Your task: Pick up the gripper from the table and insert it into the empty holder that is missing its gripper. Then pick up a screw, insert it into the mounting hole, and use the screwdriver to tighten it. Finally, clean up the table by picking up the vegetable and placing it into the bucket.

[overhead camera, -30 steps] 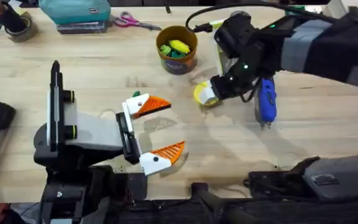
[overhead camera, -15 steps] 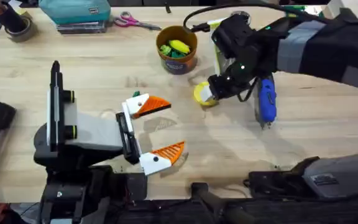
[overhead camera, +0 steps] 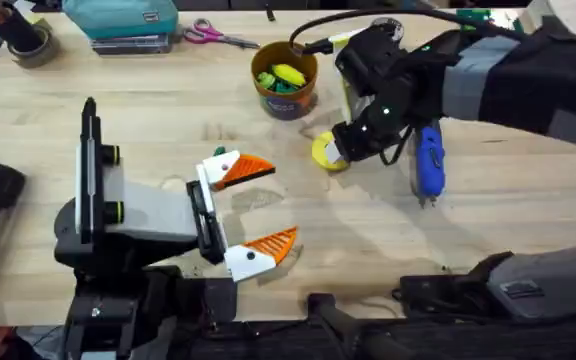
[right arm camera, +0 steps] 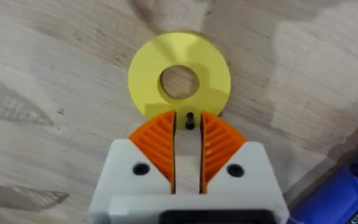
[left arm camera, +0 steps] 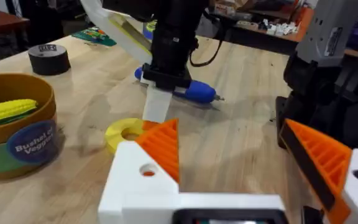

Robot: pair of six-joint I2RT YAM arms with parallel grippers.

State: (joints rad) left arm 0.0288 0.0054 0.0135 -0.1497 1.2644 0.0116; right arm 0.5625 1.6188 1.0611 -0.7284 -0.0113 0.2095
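My right gripper (right arm camera: 189, 124) is open around a tiny dark piece, perhaps a screw, over the yellow disc (right arm camera: 179, 73).
My left gripper (overhead camera: 243, 210) gapes empty; the screwdriver (overhead camera: 429, 165) lies partly under my arm, right of the disc.

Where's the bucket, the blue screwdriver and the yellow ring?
bucket (overhead camera: 290, 99): overhead view, its brown front wall.
screwdriver (overhead camera: 429, 162): overhead view, middle of the blue body.
yellow ring (right arm camera: 213, 74): right wrist view, the flat rim beside the hole.
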